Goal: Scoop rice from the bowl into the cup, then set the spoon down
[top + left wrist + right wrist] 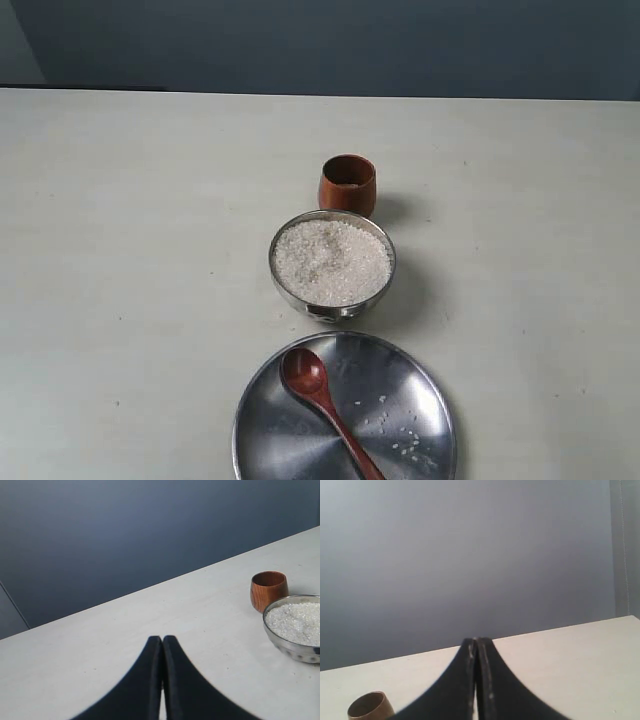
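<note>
Left gripper [162,639]: jaws pressed together, nothing between them, over bare table [130,250]. Right gripper [476,641]: jaws likewise closed and empty. Neither is near the spoon [318,395], which lies on the steel plate [400,380], its oval end toward the bowl [330,310]. Rice [332,262] fills the bowl. The cup [348,184] stands just behind it. Loose grains [405,440] lie on the plate.

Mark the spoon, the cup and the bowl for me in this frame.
spoon [330,415], exterior view, on the handle just behind its oval scoop.
cup [348,198], exterior view, on the front outer wall.
bowl [335,311], exterior view, on the steel front wall under the rim.
</note>
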Robot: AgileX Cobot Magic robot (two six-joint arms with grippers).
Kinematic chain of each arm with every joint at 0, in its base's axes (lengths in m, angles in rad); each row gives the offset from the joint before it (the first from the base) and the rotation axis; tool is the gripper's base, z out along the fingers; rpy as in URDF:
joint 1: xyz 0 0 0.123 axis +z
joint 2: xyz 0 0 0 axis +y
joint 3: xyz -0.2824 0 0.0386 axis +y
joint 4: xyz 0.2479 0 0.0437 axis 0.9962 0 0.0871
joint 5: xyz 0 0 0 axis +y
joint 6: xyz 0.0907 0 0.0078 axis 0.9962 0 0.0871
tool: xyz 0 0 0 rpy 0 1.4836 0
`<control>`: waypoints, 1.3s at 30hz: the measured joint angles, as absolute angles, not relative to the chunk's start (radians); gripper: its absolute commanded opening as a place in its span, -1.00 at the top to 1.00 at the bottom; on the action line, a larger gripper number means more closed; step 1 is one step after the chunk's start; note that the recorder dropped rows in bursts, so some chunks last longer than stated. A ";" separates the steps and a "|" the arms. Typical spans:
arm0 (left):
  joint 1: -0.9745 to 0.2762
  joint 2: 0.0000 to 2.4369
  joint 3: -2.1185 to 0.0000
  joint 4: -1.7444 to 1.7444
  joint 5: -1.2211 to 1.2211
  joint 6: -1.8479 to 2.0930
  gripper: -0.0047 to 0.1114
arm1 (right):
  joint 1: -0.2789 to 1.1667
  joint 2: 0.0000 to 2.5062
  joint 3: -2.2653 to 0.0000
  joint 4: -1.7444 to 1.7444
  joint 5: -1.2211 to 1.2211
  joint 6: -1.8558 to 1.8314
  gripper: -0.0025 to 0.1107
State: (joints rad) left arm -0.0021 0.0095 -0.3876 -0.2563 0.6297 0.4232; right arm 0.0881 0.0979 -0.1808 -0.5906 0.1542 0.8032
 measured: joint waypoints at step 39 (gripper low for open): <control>-0.002 0.009 -0.388 -0.256 0.630 0.423 0.91 | 0.086 0.098 -0.001 0.000 0.261 0.000 0.96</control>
State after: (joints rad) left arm -0.0021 0.0095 -0.3876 -0.2563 0.6297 0.4232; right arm 0.0863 0.0979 -0.0014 0.0000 0.2612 0.0000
